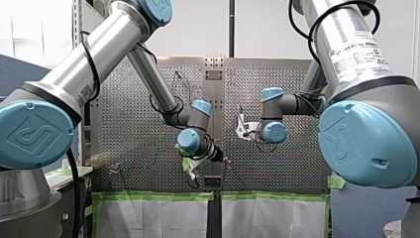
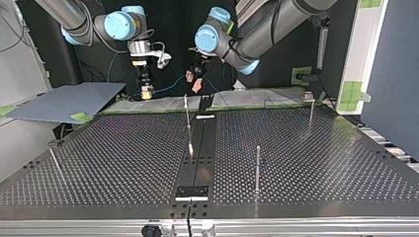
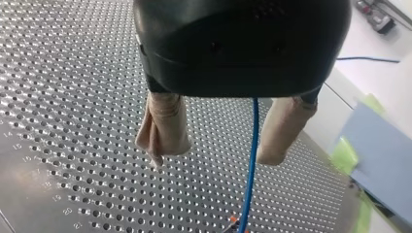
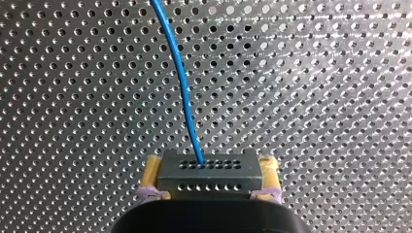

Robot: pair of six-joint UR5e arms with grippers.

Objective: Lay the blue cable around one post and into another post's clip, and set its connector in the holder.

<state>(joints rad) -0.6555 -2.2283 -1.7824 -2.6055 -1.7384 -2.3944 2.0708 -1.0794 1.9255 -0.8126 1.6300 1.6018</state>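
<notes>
**Clerk:** First entry, top view's left?
**Checker:** One thin post (image 2: 53, 160) on the perforated table (image 2: 108, 163). Next along, my right gripper (image 2: 146, 92), held up above the table.
**Clerk:** Contents of that gripper?
**Checker:** One grey metal connector (image 4: 208, 175), clamped between the yellow pads (image 4: 152, 171). One blue cable (image 4: 182, 82) leaves the connector's face and runs ahead over the table.
**Clerk:** Centre?
**Checker:** One centre post (image 2: 188, 118) beside the table's dark middle strip (image 2: 203, 148). Above it in that view is my left gripper (image 3: 214, 160). Its beige pads (image 3: 165, 124) are spread apart. The cable passes between them, pressed by neither, so nothing is gripped.
**Clerk:** Holder?
**Checker:** One black holder (image 2: 192, 191) on the middle strip at the table's near edge, well apart from the connector.
**Clerk:** Right of it?
**Checker:** One upright post (image 2: 257, 168). Further right and further back, one post with a square head (image 2: 310, 106).
</notes>
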